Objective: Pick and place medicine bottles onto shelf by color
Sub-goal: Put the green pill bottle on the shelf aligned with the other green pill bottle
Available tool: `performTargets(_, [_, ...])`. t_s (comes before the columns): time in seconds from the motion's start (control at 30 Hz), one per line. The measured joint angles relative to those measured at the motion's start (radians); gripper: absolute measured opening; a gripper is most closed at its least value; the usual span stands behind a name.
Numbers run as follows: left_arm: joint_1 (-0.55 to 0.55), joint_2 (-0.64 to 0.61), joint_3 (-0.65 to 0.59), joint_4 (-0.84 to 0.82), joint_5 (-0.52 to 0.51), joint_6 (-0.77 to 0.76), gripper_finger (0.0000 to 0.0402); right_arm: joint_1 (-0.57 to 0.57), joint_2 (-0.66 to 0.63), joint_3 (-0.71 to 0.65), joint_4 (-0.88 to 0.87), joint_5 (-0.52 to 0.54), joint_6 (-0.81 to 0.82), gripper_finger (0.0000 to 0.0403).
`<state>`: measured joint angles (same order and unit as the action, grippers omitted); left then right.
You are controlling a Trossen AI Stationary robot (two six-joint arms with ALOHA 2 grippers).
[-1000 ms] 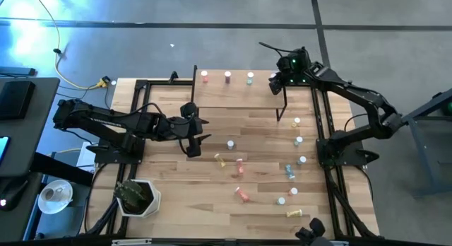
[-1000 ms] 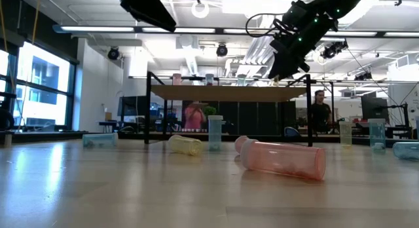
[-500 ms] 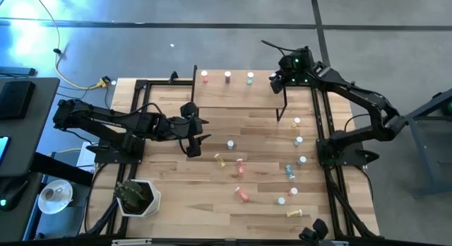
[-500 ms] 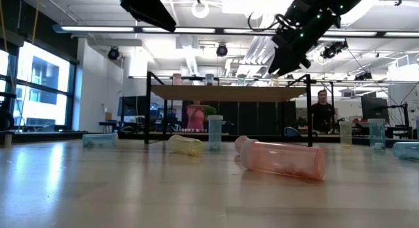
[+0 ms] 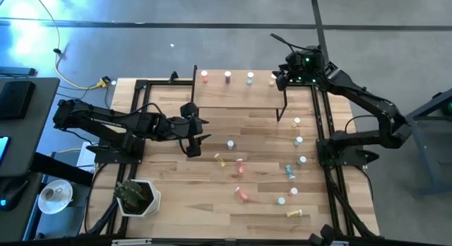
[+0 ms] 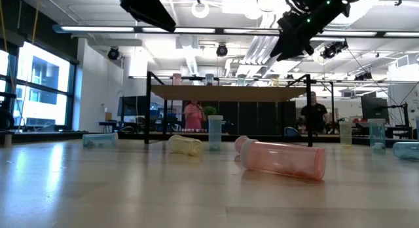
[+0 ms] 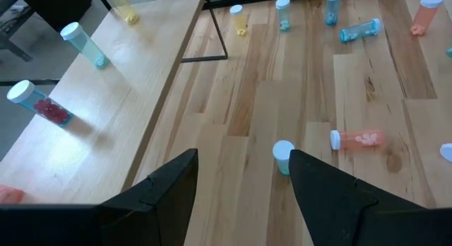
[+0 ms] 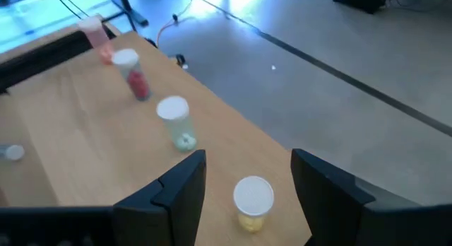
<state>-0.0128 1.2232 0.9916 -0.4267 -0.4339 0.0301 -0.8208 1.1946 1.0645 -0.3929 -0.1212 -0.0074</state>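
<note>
L gripper [image 5: 192, 136] waits w/ jaws apart, nothing held, blue-capped bottle [image 7: 284, 155] just ahead on the tabletop. R gripper [image 5: 281, 80] hangs above shelf [image 5: 240, 94] end, jaws apart; yellow bottle [image 8: 252, 201] stands below, btwn its fingers, apparently just set beside the other upright bottles.

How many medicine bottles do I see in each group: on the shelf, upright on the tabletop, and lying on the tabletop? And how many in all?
Bottles on the shelf: 4
Upright bottles on the tabletop: 6
Lying bottles on the tabletop: 6
Total: 16
</note>
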Motion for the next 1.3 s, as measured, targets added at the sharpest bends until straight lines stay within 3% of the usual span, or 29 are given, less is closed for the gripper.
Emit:
performTargets(0.37, [0.0, 0.0, -0.003, -0.059, 0.01, -0.061, 0.0214, 0.12, -0.064, 0.0, -0.114, -0.012, 0.0, 0.02])
performTargets(0.63, [0.0, 0.0, -0.091, -0.038, 0.007, -0.148, 0.0214, 0.246, -0.063, 0.0, -0.191, -0.012, -0.038, 0.02])
performTargets(0.97, [0.0, 0.0, -0.195, 0.082, 0.038, -0.181, 0.0214, 0.408, -0.063, 0.0, -0.166, 0.039, 0.007, 0.02])
performTargets(1.3, [0.0, 0.022, -0.23, 0.193, 0.087, -0.211, 0.0214, 0.476, -0.063, 0.0, -0.142, 0.089, 0.008, 0.02])
